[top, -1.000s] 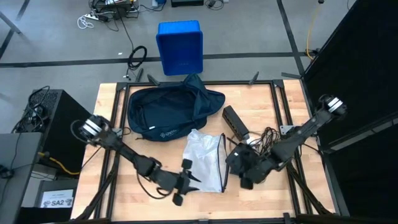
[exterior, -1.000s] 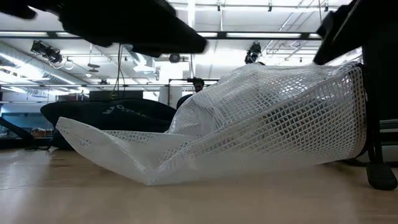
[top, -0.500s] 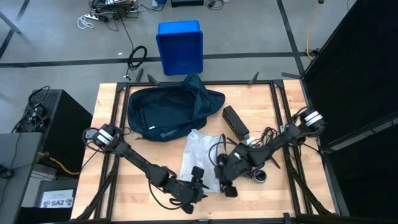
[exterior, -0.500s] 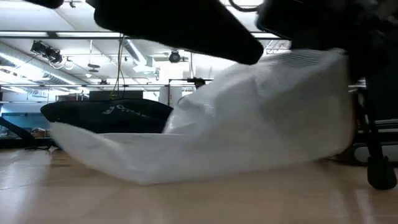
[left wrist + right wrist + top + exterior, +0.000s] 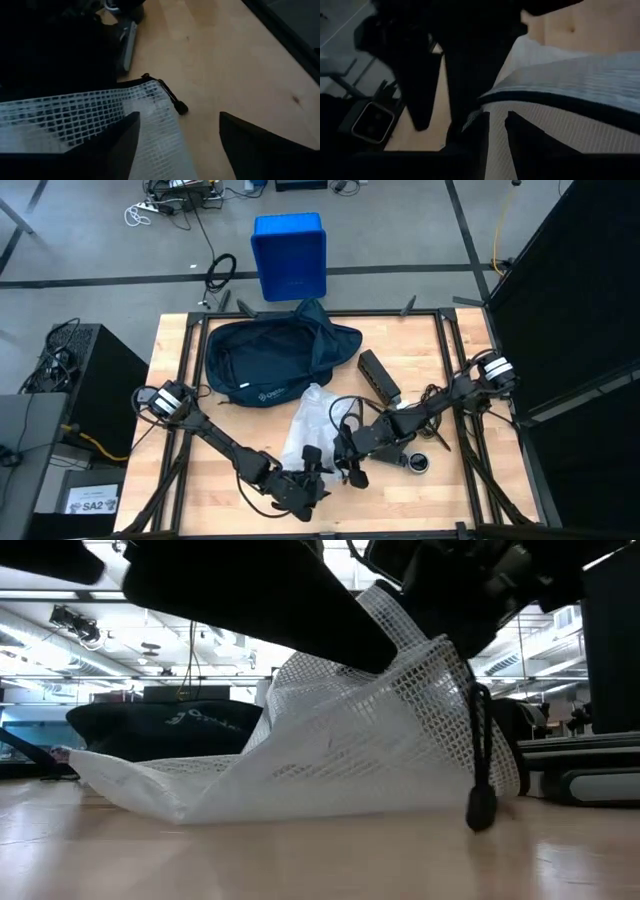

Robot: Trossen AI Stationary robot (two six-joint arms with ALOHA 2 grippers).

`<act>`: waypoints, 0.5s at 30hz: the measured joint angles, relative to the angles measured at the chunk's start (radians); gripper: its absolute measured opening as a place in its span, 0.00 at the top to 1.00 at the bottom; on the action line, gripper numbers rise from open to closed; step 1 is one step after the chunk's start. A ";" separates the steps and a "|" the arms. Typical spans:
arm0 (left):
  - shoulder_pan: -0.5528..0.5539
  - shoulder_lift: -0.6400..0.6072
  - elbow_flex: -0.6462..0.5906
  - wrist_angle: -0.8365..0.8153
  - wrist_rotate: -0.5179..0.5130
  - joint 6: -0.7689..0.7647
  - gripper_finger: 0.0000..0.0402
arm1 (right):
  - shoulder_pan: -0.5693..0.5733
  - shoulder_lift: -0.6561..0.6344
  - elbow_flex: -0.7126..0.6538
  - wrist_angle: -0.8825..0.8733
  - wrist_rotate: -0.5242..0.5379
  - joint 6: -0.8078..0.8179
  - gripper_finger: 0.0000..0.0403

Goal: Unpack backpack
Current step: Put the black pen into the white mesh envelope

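Observation:
The dark navy backpack (image 5: 272,360) lies flat at the table's far side. Just nearer is a white mesh pouch (image 5: 312,428) with a black zip edge, and its zip pull (image 5: 481,810) dangles. My right gripper (image 5: 347,460) is at the pouch's right side, shut on its edge. My left gripper (image 5: 310,477) is open at the pouch's near end. In the left wrist view one finger (image 5: 122,142) is over the mesh (image 5: 85,120) and the other (image 5: 255,145) over bare wood. Whether it touches the mesh, I cannot tell. My right gripper (image 5: 497,135) pinches the pouch's black-trimmed edge (image 5: 520,106) between its two fingers, coming slanting down from the table's right. That edge (image 5: 400,625) is raised off the table and drawn over toward the left. The rest of the pouch (image 5: 200,790) lies on the wood.
A black power brick (image 5: 379,376) with tangled cables (image 5: 435,405) lies right of the backpack. A small round object (image 5: 416,464) sits by the right arm. A blue bin (image 5: 289,256) stands on the floor beyond the far edge. There is bare wood at the near left and far right.
My right gripper moved toward the table's left, carrying the pouch's right edge up and over, so the pouch is now bunched narrower; its left part slid a little left too. A round object shows where the gripper was. My left gripper shifted slightly right and turned toward the pouch's near end.

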 joint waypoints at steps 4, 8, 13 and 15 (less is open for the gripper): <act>-0.009 0.000 0.000 -0.036 -0.085 -0.033 0.35 | -0.020 0.000 0.000 0.028 0.005 0.001 0.88; -0.009 0.000 0.000 -0.138 -0.138 -0.147 0.34 | -0.037 0.000 0.000 0.039 0.012 0.022 0.88; -0.007 0.019 0.001 -0.203 -0.148 -0.212 0.35 | -0.051 0.000 0.000 0.018 -0.073 0.056 0.88; -0.007 0.030 0.001 -0.205 -0.149 -0.220 0.35 | -0.052 0.000 0.000 -0.013 -0.130 0.068 0.88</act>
